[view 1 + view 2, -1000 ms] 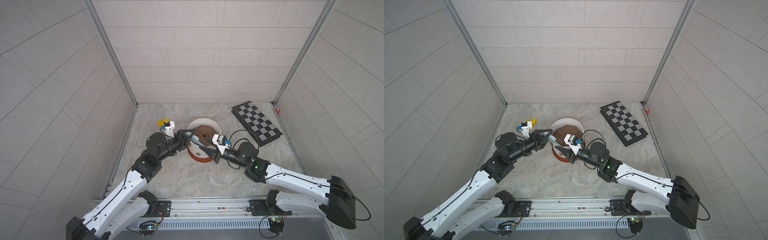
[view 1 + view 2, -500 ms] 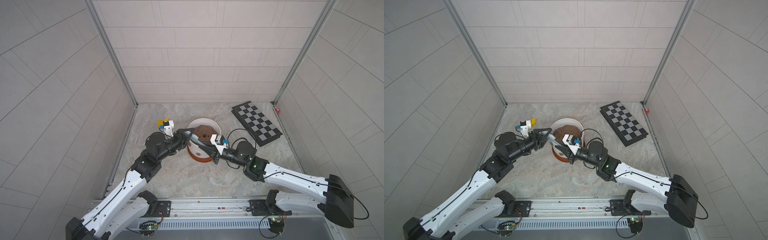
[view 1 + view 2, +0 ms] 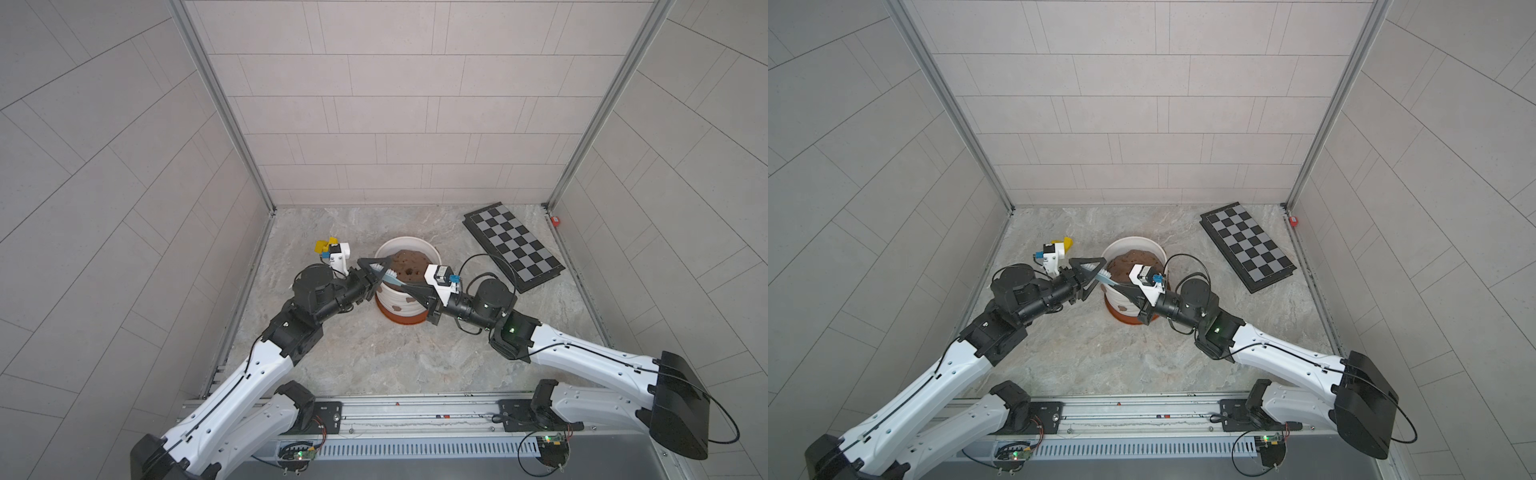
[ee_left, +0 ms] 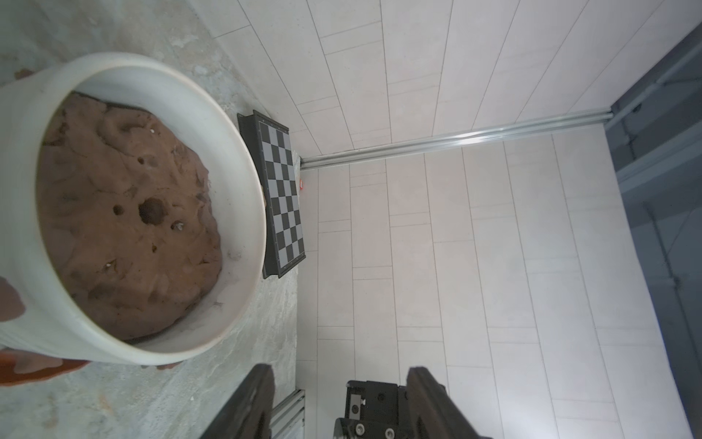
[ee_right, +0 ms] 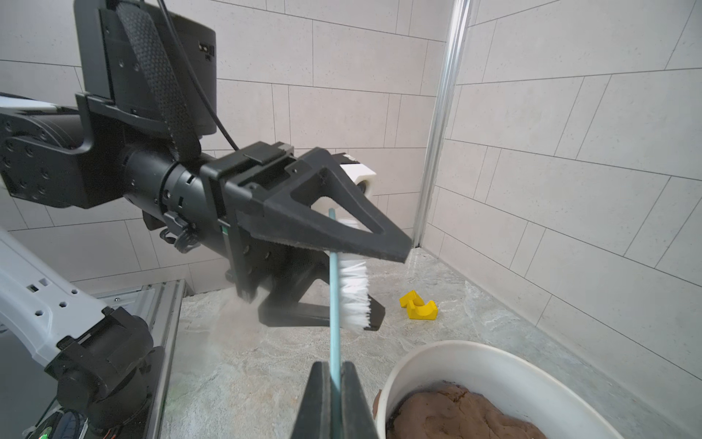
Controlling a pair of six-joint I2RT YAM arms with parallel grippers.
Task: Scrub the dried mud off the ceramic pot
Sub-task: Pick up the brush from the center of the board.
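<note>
Three tiled walls, grey marbled floor under pot, chessboard near pot, right gripper clamping brush, left gripper wide

The left pincer and brush crowd the ceramic pot; the floor before it lies open.

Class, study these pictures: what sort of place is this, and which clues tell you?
Probably a robot test cell staged as a tiled room: tiled wall panels joined at aluminium posts, two robot arms mounted on a metal rail, and a checkerboard.
</note>
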